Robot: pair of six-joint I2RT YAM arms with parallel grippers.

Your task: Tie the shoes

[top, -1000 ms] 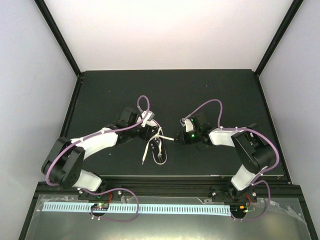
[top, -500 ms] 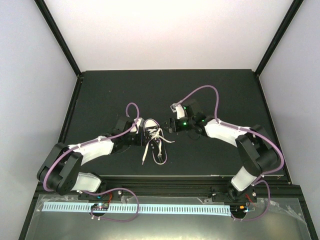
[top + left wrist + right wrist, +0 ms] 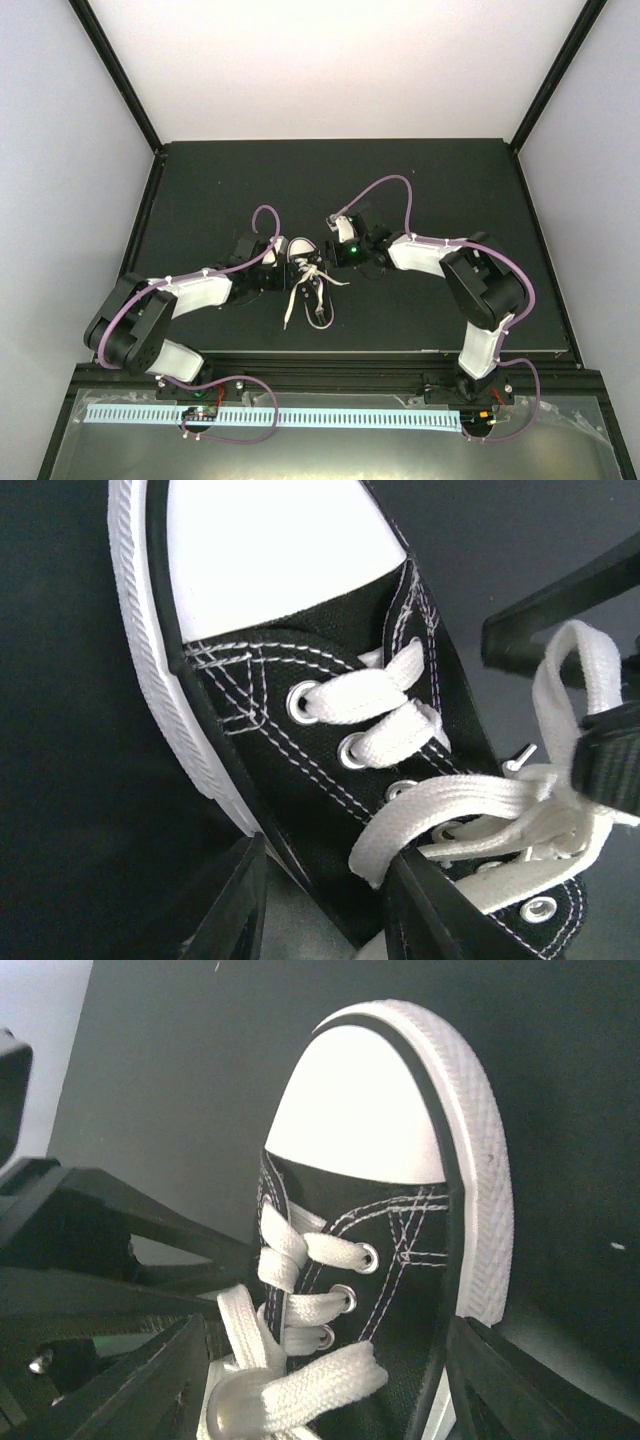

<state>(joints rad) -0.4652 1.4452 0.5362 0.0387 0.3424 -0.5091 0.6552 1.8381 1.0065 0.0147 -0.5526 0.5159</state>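
Bright, even light from above fills the overhead view: the pale back wall (image 3: 340, 70) at twelve o'clock is washed out, and the matte black tabletop (image 3: 440, 190) shows hardly any shadow. In both wrist views the black canvas sneaker (image 3: 330, 750) has crisp stitching, its white rubber toe cap (image 3: 270, 540) glares, and the dark gripper fingers (image 3: 235, 905) at six o'clock are blurred.

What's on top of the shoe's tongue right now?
White laces cross between the eyelets of the shoe and pile in loose loops over the tongue. The tongue itself is mostly hidden beneath them, and the inside of the shoe cannot be seen.
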